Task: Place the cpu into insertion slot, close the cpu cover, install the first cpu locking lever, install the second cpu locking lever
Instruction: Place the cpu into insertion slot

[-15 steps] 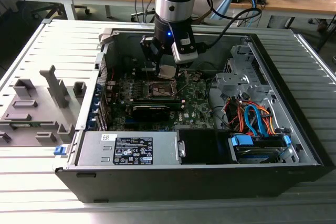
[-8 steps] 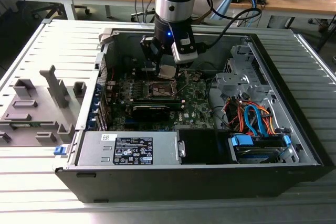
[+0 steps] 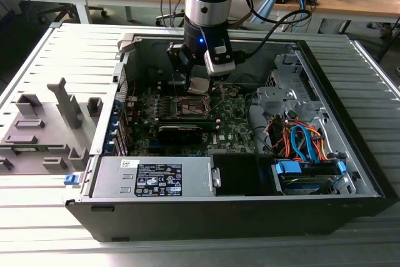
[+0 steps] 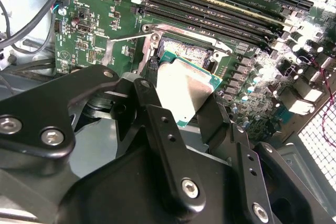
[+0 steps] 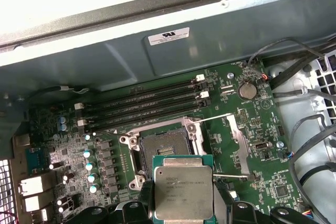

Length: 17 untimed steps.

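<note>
- First wrist view, nearest: the gripper (image 5: 182,212) is clamped on the cpu (image 5: 182,192) by two opposite edges. That is a sound hold, as the chip is light, stiff, slick-faced and likely fragile underneath.
- Beyond: the insertion slot (image 5: 163,148) lies uncovered and apparently empty beside the motherboard's (image 5: 252,129) memory-slot edge, with the chip held clear of it.

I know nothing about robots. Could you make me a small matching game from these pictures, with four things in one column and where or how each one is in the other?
Things:
1. the cpu
2. the insertion slot
3. the gripper
4. the power supply box

States:
a. bare, nothing in it, on the green board
b. shut on the chip
c. silvery, with a black-and-white label
d. pinched between two black fingers, above the socket

Pairs: 1-d, 2-a, 3-b, 4-c
</note>
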Each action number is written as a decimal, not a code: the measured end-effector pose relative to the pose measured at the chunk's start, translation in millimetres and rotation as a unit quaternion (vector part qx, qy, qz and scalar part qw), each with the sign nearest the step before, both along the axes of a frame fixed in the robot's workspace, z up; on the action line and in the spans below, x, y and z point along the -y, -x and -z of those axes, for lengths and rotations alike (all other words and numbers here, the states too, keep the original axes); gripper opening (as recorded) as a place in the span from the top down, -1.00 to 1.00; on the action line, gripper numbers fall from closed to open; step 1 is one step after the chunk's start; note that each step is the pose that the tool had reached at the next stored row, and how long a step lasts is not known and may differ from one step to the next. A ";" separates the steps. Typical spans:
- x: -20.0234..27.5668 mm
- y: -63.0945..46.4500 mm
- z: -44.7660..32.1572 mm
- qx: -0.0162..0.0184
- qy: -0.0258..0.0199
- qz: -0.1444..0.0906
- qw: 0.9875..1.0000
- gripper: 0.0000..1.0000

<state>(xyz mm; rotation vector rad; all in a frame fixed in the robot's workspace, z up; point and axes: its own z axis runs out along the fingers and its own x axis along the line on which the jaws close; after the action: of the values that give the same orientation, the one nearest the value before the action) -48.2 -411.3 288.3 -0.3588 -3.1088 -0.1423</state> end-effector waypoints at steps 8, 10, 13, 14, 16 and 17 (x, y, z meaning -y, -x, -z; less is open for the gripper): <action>0.0 0.0 0.0 0.000 0.000 0.002 1.000 -0.08; 0.0 0.0 0.0 0.000 0.000 0.004 1.000 -0.08; 0.0 0.0 0.0 0.000 0.000 0.004 1.000 -0.08; 0.0 0.0 0.0 0.000 0.000 0.005 1.000 -0.08; 0.0 0.0 0.0 0.000 0.000 0.005 1.000 -0.08; 0.0 0.0 0.0 0.000 0.000 0.006 1.000 -0.08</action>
<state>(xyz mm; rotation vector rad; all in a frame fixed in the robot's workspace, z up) -48.2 -411.3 288.3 -0.3760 -3.1072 -0.1424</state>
